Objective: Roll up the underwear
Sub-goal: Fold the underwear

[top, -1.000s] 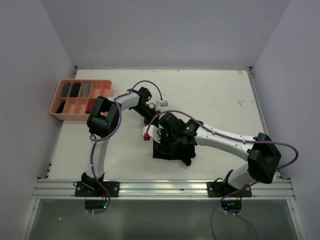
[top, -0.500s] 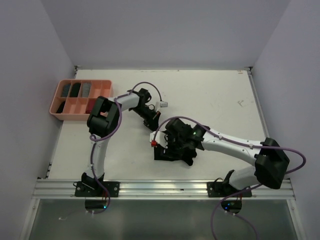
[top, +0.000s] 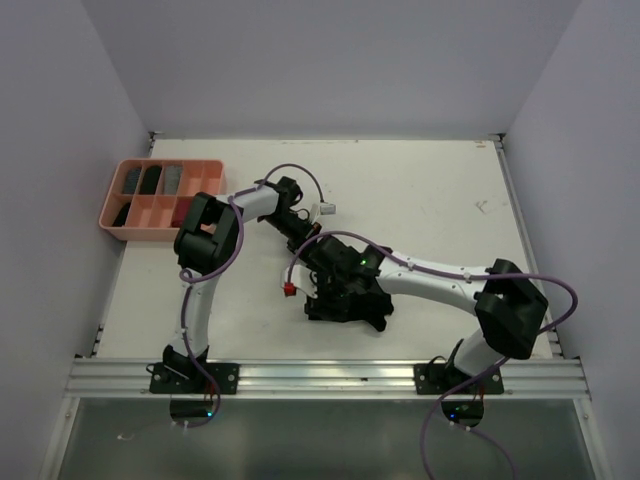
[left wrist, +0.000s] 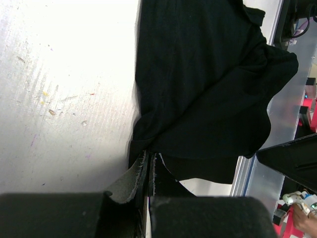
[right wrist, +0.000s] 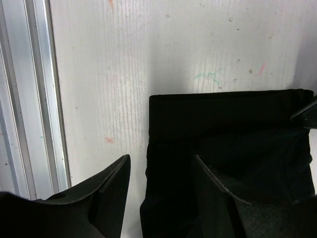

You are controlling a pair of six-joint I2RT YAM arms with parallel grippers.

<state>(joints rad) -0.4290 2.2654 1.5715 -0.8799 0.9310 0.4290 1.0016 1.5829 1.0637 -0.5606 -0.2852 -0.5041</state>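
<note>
Lying crumpled near the front of the white desk [top: 420, 190], the plain black soft cloth underwear [top: 350, 310] sits beneath both arms; a salmon-pink plastic compartment tray [top: 140, 233] at far left holds dark rolled bundles and one grey. Left wrist view: the left tool [left wrist: 149, 173] pinches a limp hem corner, likely the surest hold. Right wrist view: the right tool [right wrist: 161, 198] hangs spread above the cloth's straight edge, gripping nothing; the fabric looks light and floppy.
</note>
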